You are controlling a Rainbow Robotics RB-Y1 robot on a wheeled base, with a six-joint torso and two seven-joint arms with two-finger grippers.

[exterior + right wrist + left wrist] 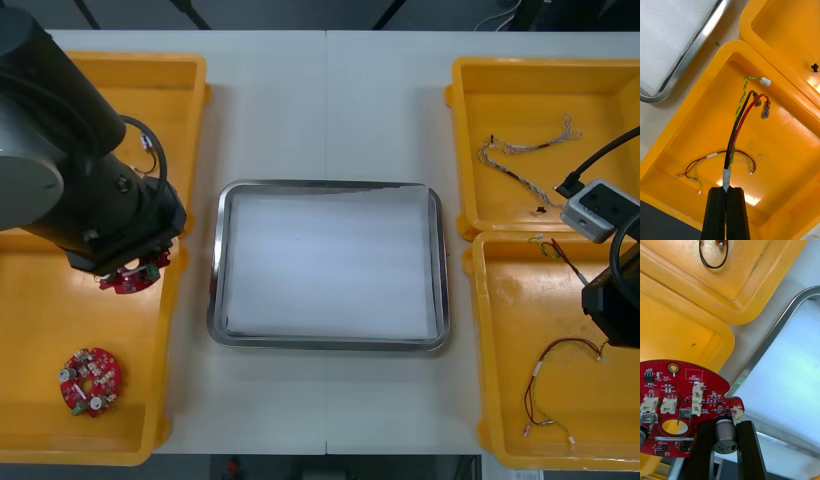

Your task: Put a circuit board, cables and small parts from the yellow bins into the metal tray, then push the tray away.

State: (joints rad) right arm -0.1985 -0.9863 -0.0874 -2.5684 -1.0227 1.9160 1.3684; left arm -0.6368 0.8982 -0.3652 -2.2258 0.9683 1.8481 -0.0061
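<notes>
My left gripper [133, 276] [725, 427] is shut on a round red circuit board [128, 280] [681, 401], its fingers clamped around a silver cylinder on the board. It holds the board raised over the inner edge of the near left yellow bin [30, 330], close to the metal tray [325, 186] [767, 345]. My right gripper [727, 191] [605, 300] is shut on the taped end of a black, red and yellow cable [743, 116], lifted above the near right bin [510, 300] [782, 150]. The tray is white inside and holds nothing.
A second circuit board [90, 380] lies in the near left bin. Another red and yellow cable [560, 385] [720, 157] rests on the near right bin's floor. The far right bin holds a twisted blue and white cable [520, 150]. A black cable [713, 257] lies in the far left bin.
</notes>
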